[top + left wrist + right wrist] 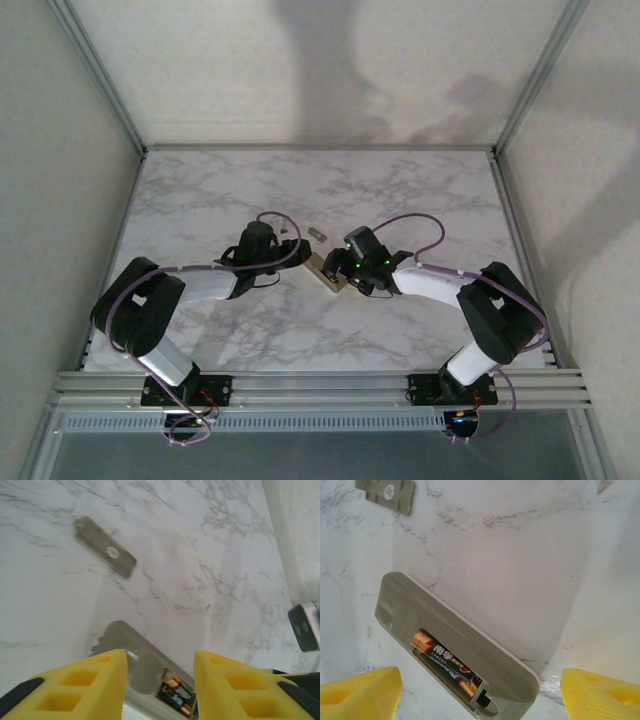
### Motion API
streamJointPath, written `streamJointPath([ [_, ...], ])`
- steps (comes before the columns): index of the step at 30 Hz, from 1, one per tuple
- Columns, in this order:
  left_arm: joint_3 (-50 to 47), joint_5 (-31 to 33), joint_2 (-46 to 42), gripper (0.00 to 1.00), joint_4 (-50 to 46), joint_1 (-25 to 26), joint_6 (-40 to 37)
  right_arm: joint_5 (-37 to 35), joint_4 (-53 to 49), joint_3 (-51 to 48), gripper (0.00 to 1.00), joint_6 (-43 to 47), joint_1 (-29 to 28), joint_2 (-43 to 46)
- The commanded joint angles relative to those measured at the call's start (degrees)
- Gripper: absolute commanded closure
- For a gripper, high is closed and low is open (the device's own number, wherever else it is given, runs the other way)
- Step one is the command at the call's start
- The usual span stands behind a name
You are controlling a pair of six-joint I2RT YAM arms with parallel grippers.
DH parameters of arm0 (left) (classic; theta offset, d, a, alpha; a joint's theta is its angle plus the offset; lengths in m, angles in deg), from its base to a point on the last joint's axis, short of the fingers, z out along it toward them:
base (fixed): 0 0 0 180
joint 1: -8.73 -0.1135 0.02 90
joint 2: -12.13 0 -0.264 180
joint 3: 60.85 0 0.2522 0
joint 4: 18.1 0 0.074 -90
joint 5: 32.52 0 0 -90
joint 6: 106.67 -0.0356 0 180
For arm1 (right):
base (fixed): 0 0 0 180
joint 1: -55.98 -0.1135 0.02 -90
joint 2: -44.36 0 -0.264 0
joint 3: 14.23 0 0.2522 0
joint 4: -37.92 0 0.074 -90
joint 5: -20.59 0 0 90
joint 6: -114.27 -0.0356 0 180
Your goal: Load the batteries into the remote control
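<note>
The white, grey-veined marble tabletop [420, 190] carries everything. Its near edge is hidden behind the rail that holds the arm bases. The black-and-white left arm [150, 310] and right arm [490, 310] reach inward and meet at the middle, covering much of what lies there in the top view.

The left claw [160, 659] has its yellow fingers [95, 680] partly apart and above the small pale rectangular remote control [470, 635]. The remote's near end runs behind both fingers. The right claw [479, 680] stands wide apart just above the remote, holding nothing, with only its yellow tips showing at the frame corners.

The remote lies back-up at the tabletop's centre [325, 270], its compartment uncovered and its near long edge cut off in the right wrist view.

A flat grey rectangular battery cover [105, 553] lies on the marble just beyond the remote, apart from it.

The dark cylindrical batteries [445, 659] with copper-orange ends sit inside the compartment. One is plain to see, while a second beside it is mostly hidden.
</note>
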Motion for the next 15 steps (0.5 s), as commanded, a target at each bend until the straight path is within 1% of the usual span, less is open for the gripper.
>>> streamJointPath([
  [1, -1.8, 1.9, -1.9, 0.6, 2.7, -1.3, 0.0, -1.9, -1.4, 2.0, 0.16, -4.0, -1.7, -0.6],
  [10, -3.8, 0.3, -0.7, 0.61, 5.5, -2.1, -0.9, -3.5, -4.0, 5.7, 0.16, -6.9, -2.7, -4.9],
  [15, -4.1, -0.5, -0.5, 0.61, 6.2, -2.1, -0.6, -4.7, -6.1, 7.8, 0.17, -7.0, -3.0, -6.6],
])
